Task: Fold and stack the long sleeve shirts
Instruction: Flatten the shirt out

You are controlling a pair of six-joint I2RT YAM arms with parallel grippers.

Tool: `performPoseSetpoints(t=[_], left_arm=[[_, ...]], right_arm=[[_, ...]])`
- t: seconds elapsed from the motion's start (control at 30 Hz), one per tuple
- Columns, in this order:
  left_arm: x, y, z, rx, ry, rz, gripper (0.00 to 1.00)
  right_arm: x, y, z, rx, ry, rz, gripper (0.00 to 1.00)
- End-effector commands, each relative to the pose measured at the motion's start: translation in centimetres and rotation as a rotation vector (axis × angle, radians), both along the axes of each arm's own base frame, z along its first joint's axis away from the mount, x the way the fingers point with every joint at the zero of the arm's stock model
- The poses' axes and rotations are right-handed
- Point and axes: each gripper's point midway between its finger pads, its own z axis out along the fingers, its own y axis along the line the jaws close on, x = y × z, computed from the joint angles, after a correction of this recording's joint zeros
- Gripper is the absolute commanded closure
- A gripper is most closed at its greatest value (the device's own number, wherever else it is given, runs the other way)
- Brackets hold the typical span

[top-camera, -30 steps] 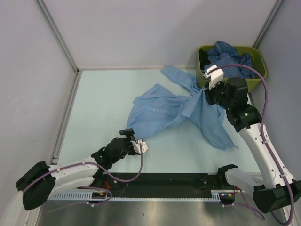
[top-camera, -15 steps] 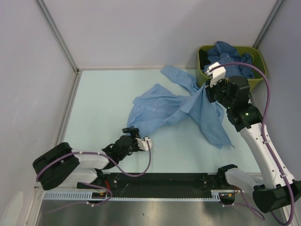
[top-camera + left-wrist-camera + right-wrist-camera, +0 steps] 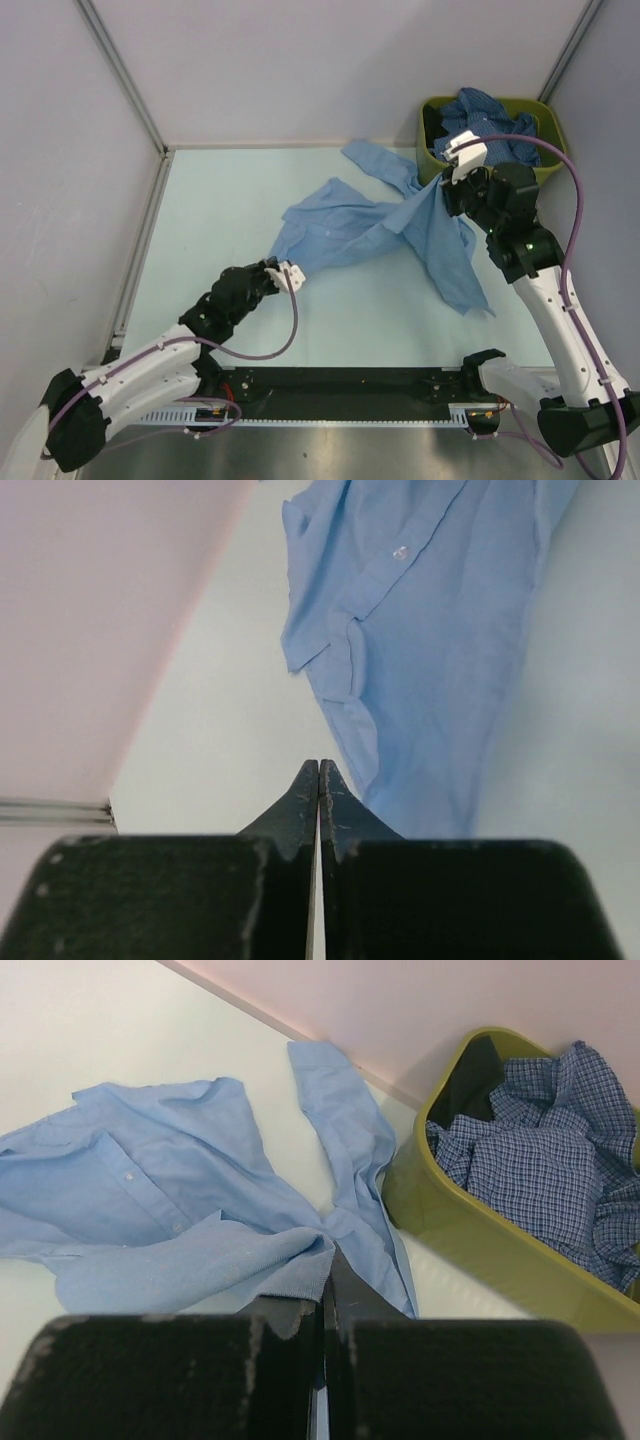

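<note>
Beside the green bin (image 3: 432, 112) our right tool (image 3: 325, 1265) pinches the blue shirt (image 3: 340, 225), likely to spread it; far from the bin our left tool (image 3: 319, 770) sits closed on its hem.

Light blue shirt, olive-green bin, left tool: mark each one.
light blue shirt (image 3: 335, 228), top external view, spread body panel.
olive-green bin (image 3: 450, 1230), right wrist view, near outer wall.
left tool (image 3: 319, 776), left wrist view, between its closed fingertips.
</note>
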Motion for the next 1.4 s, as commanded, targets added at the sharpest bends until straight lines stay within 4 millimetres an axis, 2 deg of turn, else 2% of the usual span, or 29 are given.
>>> performPoseSetpoints(t=[0.0, 0.03, 0.07, 0.1, 0.13, 0.17, 0.2, 0.23, 0.27, 0.3, 0.33, 0.37, 0.4, 0.57, 0.7, 0.77, 0.87, 0.9, 0.97, 1.0, 1.03, 1.07, 1.1, 1.17, 1.2, 1.23, 1.27, 1.33, 1.37], left_arm=[[0.6, 0.9, 0.6, -0.037, 0.157, -0.011, 1.0], [1.0, 1.0, 1.0, -0.04, 0.197, -0.007, 1.0], [1.6, 2.0, 1.1, -0.05, 0.231, 0.021, 1.0], [0.8, 0.7, 1.0, -0.065, 0.298, -0.08, 1.0], [-0.3, 0.8, 0.7, -0.036, 0.397, -0.11, 0.96], [-0.9, 0.8, 0.1, -0.034, 0.455, -0.141, 0.87], [-1.6, 0.5, -0.2, -0.039, 0.479, -0.167, 0.75], [-2.4, 0.2, -1.1, -0.051, 0.496, -0.184, 0.4], [-2.5, 0.2, -1.0, -0.068, 0.468, -0.165, 0.21], [-2.4, 0.1, -1.6, -0.094, 0.466, -0.113, 0.12], [-1.8, 0.9, -2.5, -0.063, 0.428, -0.04, 0.09], [-2.5, -0.1, -2.7, -0.051, 0.429, -0.07, 0.08], [-2.6, -0.2, -2.9, -0.067, 0.435, -0.063, 0.07], [-1.6, -0.6, -3.3, -0.046, 0.382, -0.076, 0.06], [-0.9, -0.9, -5.4, 0.054, 0.384, -0.118, 0.08], [-0.2, -1.2, -6.2, 0.085, 0.394, -0.127, 0.16], [0.7, -1.4, -6.8, 0.096, 0.423, -0.118, 0.46], [1.8, -1.4, -6.0, 0.075, 0.394, -0.091, 0.66], [3.5, -0.1, -5.5, 0.025, 0.423, 0.008, 0.85], [4.2, -0.1, -4.1, -0.001, 0.455, 0.025, 1.0], [5.2, 1.4, -3.4, -0.033, 0.481, 0.08, 1.0], [5.7, 1.9, -2.5, -0.075, 0.506, 0.112, 1.0], [6.7, 2.7, -0.1, -0.123, 0.513, 0.13, 1.0], [7.1, 3.3, 3.1, -0.187, 0.499, 0.14, 1.0], [7.3, 3.3, 6.0, -0.213, 0.479, 0.126, 1.0], [7.5, 3.9, 7.5, -0.229, 0.463, 0.135, 1.0], [7.4, 4.1, 10.7, -0.246, 0.426, 0.129, 1.0], [7.4, 4.5, 13.9, -0.247, 0.368, 0.133, 1.0], [7.2, 4.9, 15.3, -0.239, 0.338, 0.142, 1.0]], right_arm=[[0.0, -0.4, 4.5, 0.034, -0.142, -0.007, 1.0], [0.0, -0.5, 4.8, 0.037, -0.153, -0.007, 1.0], [0.0, -0.4, 5.3, 0.041, -0.166, -0.004, 1.0], [0.2, -0.4, 5.5, 0.041, -0.171, -0.002, 1.0], [0.3, -0.4, 5.7, 0.043, -0.175, -0.002, 1.0], [0.5, -0.2, 5.6, 0.043, -0.171, 0.005, 1.0], [0.5, -0.1, 5.6, 0.042, -0.171, 0.013, 1.0], [0.8, 0.0, 5.5, 0.044, -0.169, 0.017, 1.0], [0.9, 0.1, 5.4, 0.045, -0.168, 0.017, 1.0], [1.1, 0.1, 5.4, 0.05, -0.168, 0.015, 1.0], [1.3, 0.2, 5.3, 0.058, -0.165, 0.015, 1.0], [1.5, 0.3, 5.3, 0.064, -0.161, 0.014, 1.0], [1.8, 0.4, 5.1, 0.066, -0.157, 0.016, 1.0], [2.8, 0.5, 5.0, 0.066, -0.158, 0.006, 1.0], [3.1, 0.6, 4.9, 0.066, -0.16, 0.009, 1.0], [3.1, 0.4, 4.9, 0.064, -0.16, 0.004, 1.0], [3.2, 0.0, 5.1, 0.06, -0.168, -0.006, 1.0], [3.2, -0.2, 5.2, 0.057, -0.171, -0.012, 1.0], [3.1, -0.5, 5.5, 0.057, -0.177, -0.016, 1.0], [3.1, -0.9, 5.5, 0.053, -0.179, -0.025, 1.0], [3.0, -0.9, 5.8, 0.054, -0.187, -0.02, 1.0], [2.9, -1.0, 6.1, 0.055, -0.196, -0.019, 1.0], [2.9, -1.1, 6.4, 0.054, -0.205, -0.017, 1.0], [2.7, -1.1, 8.0, 0.061, -0.241, -0.012, 1.0], [2.7, -1.1, 8.9, 0.066, -0.263, -0.013, 1.0], [2.6, -1.2, 9.9, 0.078, -0.284, -0.017, 1.0], [2.5, -1.3, 11.4, 0.088, -0.319, -0.023, 1.0], [2.5, -1.4, 13.9, 0.117, -0.387, -0.035, 1.0], [2.3, -1.5, 15.7, 0.127, -0.428, -0.034, 1.0]])
